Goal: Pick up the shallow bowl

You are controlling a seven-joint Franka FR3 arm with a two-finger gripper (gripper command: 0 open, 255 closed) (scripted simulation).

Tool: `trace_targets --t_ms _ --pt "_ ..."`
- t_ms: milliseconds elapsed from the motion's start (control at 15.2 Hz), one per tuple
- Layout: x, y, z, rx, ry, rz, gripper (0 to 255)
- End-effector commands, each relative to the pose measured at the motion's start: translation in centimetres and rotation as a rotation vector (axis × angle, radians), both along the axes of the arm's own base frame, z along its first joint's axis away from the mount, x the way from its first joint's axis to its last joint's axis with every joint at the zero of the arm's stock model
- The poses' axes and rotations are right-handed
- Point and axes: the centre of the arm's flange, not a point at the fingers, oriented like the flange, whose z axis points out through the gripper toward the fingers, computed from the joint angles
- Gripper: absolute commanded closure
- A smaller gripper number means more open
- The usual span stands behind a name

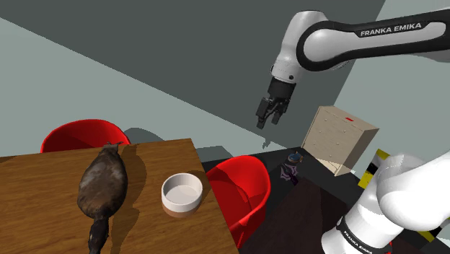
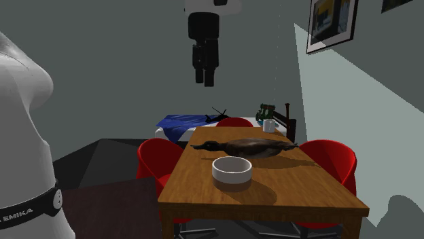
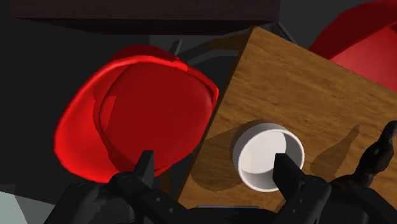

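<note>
The shallow bowl (image 1: pixel 182 193) is white and round, and it stands empty on the wooden table (image 1: pixel 43 187) near the edge that faces the arm. My black gripper (image 1: pixel 268 115) hangs high in the air, well above and beyond that table edge, and it is open with nothing between its fingers. In the second exterior view the gripper (image 2: pixel 204 71) hangs far above the bowl (image 2: pixel 232 170). Along the wrist view the bowl (image 3: pixel 269 157) lies far below, close to one fingertip (image 3: pixel 284 167), with the gripper (image 3: pixel 214 158) over the table's edge.
A dark animal figure (image 1: pixel 103 189) lies on the table beside the bowl. Red chairs (image 1: pixel 241 189) (image 1: pixel 85 135) stand around the table. A pale wooden cabinet (image 1: pixel 339 138) and a small figure (image 1: pixel 292 167) are on the floor beyond. A mug (image 2: pixel 270 125) stands on the table's far end.
</note>
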Motion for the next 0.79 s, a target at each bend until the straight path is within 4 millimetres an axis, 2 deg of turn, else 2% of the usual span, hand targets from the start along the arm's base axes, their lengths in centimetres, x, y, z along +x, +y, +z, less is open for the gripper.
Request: trace_targets --t_ms 0,726 --pt "1.3 0.9 -2.3 -0.007 0.000 0.002 0" --pt "8.3 6.4 -14.1 -0.043 0.010 0.014 0"
